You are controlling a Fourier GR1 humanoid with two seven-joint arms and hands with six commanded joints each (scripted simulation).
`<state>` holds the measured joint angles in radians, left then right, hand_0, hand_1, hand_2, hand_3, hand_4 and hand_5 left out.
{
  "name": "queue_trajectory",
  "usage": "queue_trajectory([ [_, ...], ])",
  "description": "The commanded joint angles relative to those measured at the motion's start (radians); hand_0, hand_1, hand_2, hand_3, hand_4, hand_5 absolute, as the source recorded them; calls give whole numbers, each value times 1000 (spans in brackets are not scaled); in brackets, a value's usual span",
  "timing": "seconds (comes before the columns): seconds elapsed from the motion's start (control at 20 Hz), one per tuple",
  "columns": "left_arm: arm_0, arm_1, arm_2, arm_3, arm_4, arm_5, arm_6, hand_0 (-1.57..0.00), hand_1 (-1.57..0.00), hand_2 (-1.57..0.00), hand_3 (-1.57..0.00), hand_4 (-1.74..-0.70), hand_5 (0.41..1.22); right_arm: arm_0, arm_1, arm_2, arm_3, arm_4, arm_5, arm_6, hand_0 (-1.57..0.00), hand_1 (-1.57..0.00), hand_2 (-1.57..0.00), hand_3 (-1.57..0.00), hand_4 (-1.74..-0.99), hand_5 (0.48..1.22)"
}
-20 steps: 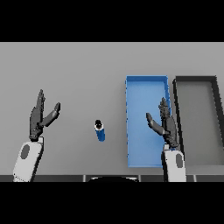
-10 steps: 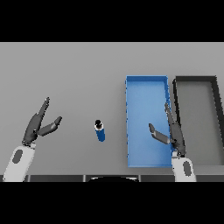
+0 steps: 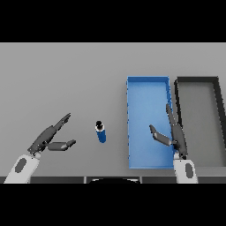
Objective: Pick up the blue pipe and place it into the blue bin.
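The blue pipe (image 3: 101,132), a short blue cylinder with a dark end cap, stands on the grey table, a little left of the blue bin (image 3: 148,85). My left hand (image 3: 50,137) is low on the left, open, its fingers reaching toward the pipe with a clear gap between them and it. My right hand (image 3: 173,133) hovers over the bin's near right part, open, with straight fingers and the thumb spread to the left. Nothing is held by either hand.
A dark grey bin (image 3: 197,81) stands right beside the blue bin on its right. The table's near edge runs just below both wrists.
My left hand has turned and tipped its fingers toward the pipe, dropping lower. My right hand has shifted a little to the right over the blue bin. The pipe has not moved.
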<state>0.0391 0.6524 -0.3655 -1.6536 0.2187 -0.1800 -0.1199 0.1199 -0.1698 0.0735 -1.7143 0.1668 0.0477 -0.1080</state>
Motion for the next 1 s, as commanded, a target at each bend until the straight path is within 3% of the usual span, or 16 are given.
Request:
queue_trajectory([
  [0.0,0,-8,-22,-20,-5,-4,28,1,1,1,1,-1113,497,0,-4,0,4,5,1,9,1,1,1,1,-1164,617],
  [0.15,-20,-51,-85,-15,-67,1,73,1,1,1,1,-1137,464,8,-2,-6,8,-13,10,0,1,1,1,1,-1189,619],
  [0.35,-53,-138,-142,30,-104,1,84,1,1,1,1,-1146,451,7,3,-6,11,-9,4,-7,1,1,1,1,-1213,625],
  [0.45,-68,-179,-160,53,-126,10,44,1,1,1,1,-1151,456,16,14,4,-6,-14,9,-4,1,1,1,1,-1217,626],
  [0.55,-95,-232,-176,80,-142,26,49,1,1,1,1,-1155,460,5,14,3,-3,-1,-1,23,1,1,1,1,-1211,622],
  [0.8,-163,-318,-186,202,-176,45,35,1,1,1,1,-1120,456,17,8,0,-13,-4,1,18,1,1,1,1,-1211,634],
  [0.95,-201,-361,-209,258,-236,83,61,1,1,1,1,-1062,425,28,3,-8,-15,-18,10,-5,1,1,1,1,-1222,642],
])
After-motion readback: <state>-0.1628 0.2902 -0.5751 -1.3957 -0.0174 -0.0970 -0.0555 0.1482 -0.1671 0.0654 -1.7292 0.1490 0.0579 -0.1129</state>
